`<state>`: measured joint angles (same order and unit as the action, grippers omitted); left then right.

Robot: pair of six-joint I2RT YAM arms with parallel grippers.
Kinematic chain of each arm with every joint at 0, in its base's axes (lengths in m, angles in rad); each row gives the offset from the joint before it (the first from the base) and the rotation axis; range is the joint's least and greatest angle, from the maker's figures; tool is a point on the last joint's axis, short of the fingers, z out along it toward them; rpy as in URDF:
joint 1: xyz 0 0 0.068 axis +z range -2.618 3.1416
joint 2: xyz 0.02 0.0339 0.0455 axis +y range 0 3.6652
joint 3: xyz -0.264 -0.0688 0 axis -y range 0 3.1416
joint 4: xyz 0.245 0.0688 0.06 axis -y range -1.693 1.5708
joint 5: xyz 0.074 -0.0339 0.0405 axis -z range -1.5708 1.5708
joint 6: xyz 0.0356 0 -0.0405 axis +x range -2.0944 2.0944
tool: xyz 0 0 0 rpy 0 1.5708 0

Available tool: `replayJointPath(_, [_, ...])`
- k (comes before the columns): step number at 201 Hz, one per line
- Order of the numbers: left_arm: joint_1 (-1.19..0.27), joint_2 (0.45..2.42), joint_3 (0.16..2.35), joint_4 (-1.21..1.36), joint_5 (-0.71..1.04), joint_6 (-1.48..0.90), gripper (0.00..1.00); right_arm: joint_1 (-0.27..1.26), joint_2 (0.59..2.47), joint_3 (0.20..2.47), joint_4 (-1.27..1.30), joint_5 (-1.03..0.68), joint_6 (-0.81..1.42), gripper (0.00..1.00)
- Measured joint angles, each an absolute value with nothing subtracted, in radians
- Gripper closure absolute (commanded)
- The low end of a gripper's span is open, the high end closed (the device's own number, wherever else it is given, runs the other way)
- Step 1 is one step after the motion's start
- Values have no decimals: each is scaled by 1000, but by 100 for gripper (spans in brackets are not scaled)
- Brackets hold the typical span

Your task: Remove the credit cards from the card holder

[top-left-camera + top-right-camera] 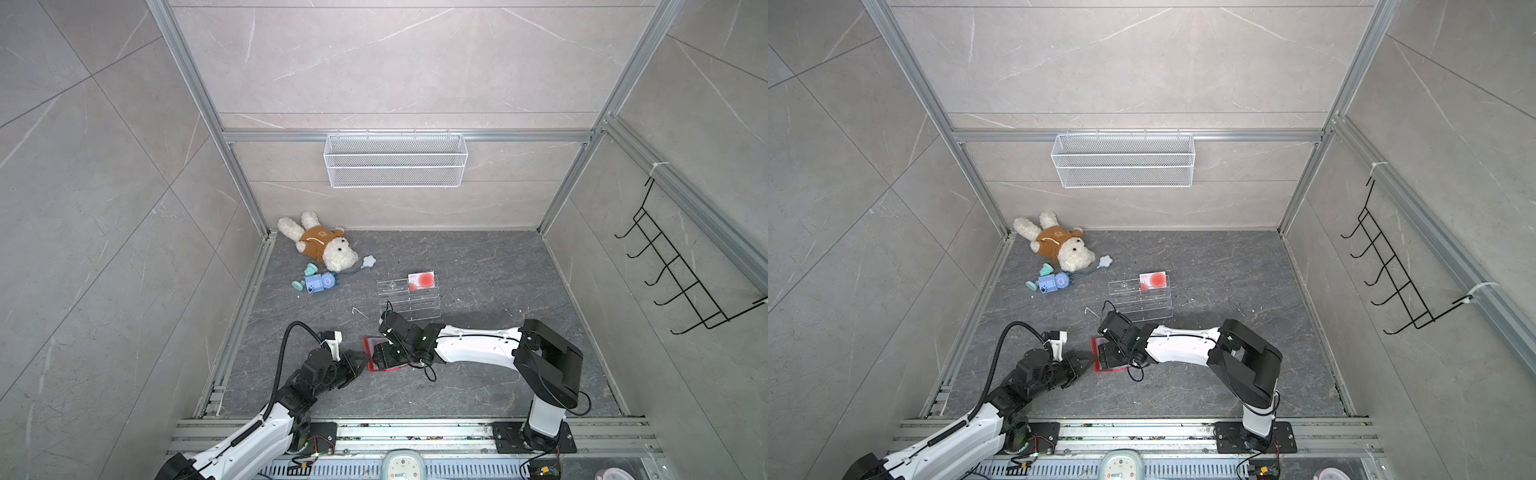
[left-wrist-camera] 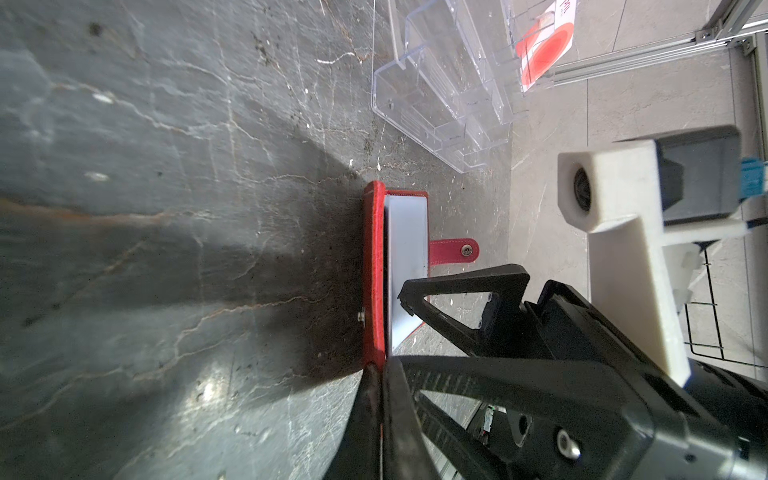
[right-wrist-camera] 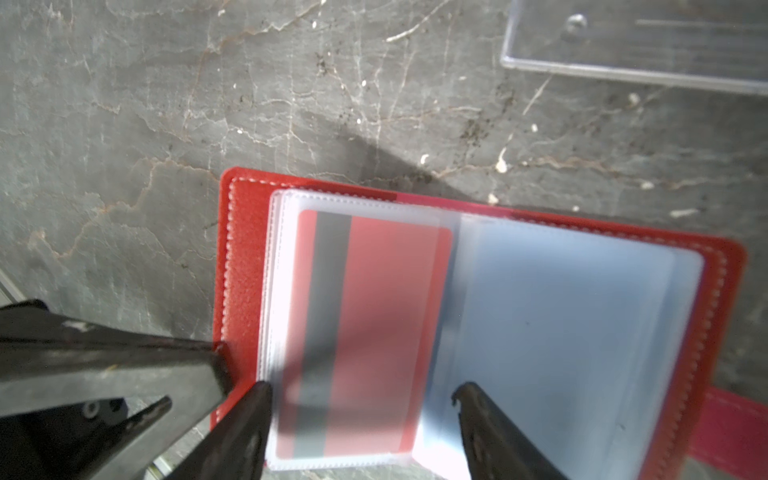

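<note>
The card holder (image 3: 241,270) is seen lying open on the dark stone surface (image 1: 478,374), with the edge of its red cover pinched tight by the left gripper (image 2: 380,370). The right gripper (image 3: 361,395) is held over the inner sleeves with jaws parted, one either side of a credit card (image 3: 390,311) tucked in a sleeve. Contact cannot be made out in the blur. A second credit card (image 1: 422,280) is stood in the clear acrylic stand (image 1: 409,303) farther back.

A: Setting, evidence?
B: Robot test cell. Silver aluminium-profile frame (image 1: 407,136) and grey marble-look wall panels (image 1: 83,208) enclose the right gripper (image 1: 379,358) on three sides. A white wire-mesh basket (image 1: 395,166) hangs on that frame, well beyond it.
</note>
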<state>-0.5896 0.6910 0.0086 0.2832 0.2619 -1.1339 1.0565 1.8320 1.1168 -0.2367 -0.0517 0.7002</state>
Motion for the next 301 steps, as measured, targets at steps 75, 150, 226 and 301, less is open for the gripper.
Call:
replayJointPath(75, [-590,694,9,282,262,-1133,100,1059,1832,1119,-243,-32,699,37])
replayJointPath(150, [-590,722,9,273,263,-1119,100,1052,1791,1090,-242,-17,704,44])
replayJointPath(226, [-590,776,9,260,268,-1076,100,989,1744,1008,-244,17,707,46])
replayJointPath(301, [-590,952,89,241,296,-997,100,951,1661,915,-239,19,711,46])
